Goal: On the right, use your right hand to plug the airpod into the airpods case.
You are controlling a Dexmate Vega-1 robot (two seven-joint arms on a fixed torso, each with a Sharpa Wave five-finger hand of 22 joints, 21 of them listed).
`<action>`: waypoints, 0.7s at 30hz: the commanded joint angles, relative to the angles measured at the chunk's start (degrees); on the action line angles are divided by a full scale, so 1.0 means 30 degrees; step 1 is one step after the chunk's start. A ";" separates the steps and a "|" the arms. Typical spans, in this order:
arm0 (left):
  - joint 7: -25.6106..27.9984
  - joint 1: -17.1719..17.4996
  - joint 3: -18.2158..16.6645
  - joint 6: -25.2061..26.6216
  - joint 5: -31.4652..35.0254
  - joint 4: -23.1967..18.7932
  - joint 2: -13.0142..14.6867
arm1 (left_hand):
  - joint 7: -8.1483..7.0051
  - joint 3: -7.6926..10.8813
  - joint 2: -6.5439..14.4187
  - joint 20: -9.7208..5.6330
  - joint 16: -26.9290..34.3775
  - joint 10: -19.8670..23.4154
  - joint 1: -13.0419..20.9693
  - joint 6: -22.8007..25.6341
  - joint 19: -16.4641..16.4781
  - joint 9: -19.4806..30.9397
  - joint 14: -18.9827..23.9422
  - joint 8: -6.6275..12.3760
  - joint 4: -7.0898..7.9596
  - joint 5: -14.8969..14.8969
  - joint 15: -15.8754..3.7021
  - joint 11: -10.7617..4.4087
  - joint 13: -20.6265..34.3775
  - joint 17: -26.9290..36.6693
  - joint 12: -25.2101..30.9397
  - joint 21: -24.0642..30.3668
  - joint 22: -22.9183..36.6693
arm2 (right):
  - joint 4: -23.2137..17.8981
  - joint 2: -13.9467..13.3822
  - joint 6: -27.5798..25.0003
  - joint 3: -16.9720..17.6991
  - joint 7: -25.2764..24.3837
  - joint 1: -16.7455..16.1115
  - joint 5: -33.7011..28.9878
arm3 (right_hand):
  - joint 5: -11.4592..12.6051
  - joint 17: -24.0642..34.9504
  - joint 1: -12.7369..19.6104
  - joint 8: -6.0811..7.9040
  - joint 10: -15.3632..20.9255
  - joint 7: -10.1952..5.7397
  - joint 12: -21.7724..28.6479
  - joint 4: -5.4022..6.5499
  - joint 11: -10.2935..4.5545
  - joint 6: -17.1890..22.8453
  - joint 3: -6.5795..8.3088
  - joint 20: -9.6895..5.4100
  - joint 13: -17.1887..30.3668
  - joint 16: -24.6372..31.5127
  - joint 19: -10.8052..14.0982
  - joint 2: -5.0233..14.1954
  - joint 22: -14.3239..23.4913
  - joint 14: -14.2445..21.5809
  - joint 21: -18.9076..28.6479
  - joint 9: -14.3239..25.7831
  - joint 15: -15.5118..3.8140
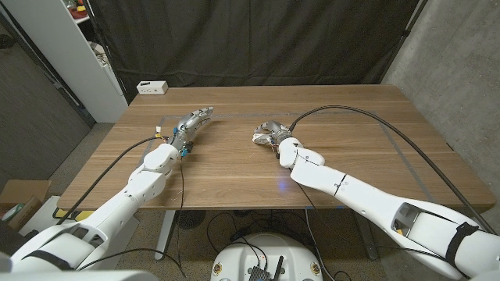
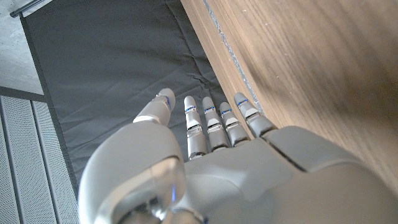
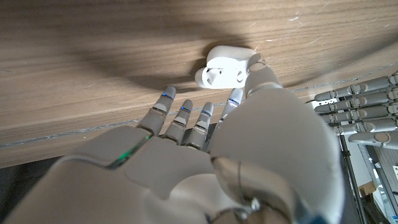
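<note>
Reaching toward the case (image 3: 225,67), the right hand (image 1: 272,133) sits near the middle of the table (image 1: 375,125), with the case just beyond its fingertips. In the right wrist view the case is open, its lid swung back, and a white earbud seems to sit in one well; whether the other well is filled I cannot tell. The thumb (image 3: 260,70) touches the case's side, while the other fingers (image 3: 186,118) stretch out short of the case, apart from it and slightly spread. No loose airpod is clearly seen between the fingers, so whether the hand is pinching one against the case or only steadying it cannot be told.

Relative to the case, the right hand is the near one, right against it; the left hand (image 1: 191,125) lies well apart from it on the far side, fingers straight and together, holding nothing, and plays no part.

The case's long axis runs across the line of the right fingers, its open mouth facing the hand. My judgement: the coming move turns on pressing along that line, into the mouth, without pushing the light case away across the wood.
</note>
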 commanded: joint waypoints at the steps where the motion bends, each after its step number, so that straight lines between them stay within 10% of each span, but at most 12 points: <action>1: 0.0029 -0.0208 0.0073 0.0204 0.0012 0.0111 -0.0088 | 0.0041 0.0031 0.0002 0.0063 0.0021 0.0160 0.0088 0.0130 0.0152 0.0066 0.0146 -0.0071 -0.0019 0.0127 -0.0927 -0.0078 0.0080 0.0053 0.0108 -0.0032 0.0075 | 0.0470 0.0263 -0.0310 -0.0076 -0.0046 0.0242 0.0457 | 0.0021 0.0045 -0.0138 0.0341 0.0166 -0.0449 0.0119 0.0020 0.0011 0.0574 -0.0025 0.0191 0.0011 0.0059 0.0024 0.0099 0.0028 0.0047 -0.0024 -0.0100 -0.1663; 11: 0.0079 -0.0421 0.0194 0.0380 0.0074 0.0293 -0.0239 | 0.0035 0.0030 -0.0002 0.0073 0.0016 0.0137 0.0076 0.0083 0.0163 0.0067 0.0131 -0.0088 -0.0013 0.0128 -0.0912 -0.0047 0.0079 0.0054 0.0093 -0.0052 0.0077 | 0.0191 0.0109 -0.0346 -0.0054 -0.0255 0.0100 0.0733 | 0.0005 0.0102 -0.0359 0.0768 0.0688 0.0754 0.0369 0.0130 -0.0013 0.2034 -0.0031 0.0159 -0.0050 0.0235 0.0180 0.0331 0.0031 0.0376 0.0033 -0.0315 -0.1648; 21: 0.0190 -0.0562 0.0301 0.0464 0.0166 0.0382 -0.0383 | 0.0047 0.0024 -0.0010 0.0075 0.0020 0.0137 0.0064 0.0089 0.0164 0.0067 0.0139 -0.0085 -0.0012 0.0126 -0.0913 -0.0038 0.0085 0.0054 0.0093 -0.0071 0.0078 | -0.0069 -0.0116 0.0094 0.0003 -0.0405 -0.0026 0.0850 | -0.0039 0.0177 -0.0706 0.1026 0.1347 0.0818 0.0596 0.0337 -0.0350 0.3346 0.0022 -0.0007 -0.0092 0.0494 0.0480 0.0840 0.0035 0.0859 0.0107 -0.0405 -0.1888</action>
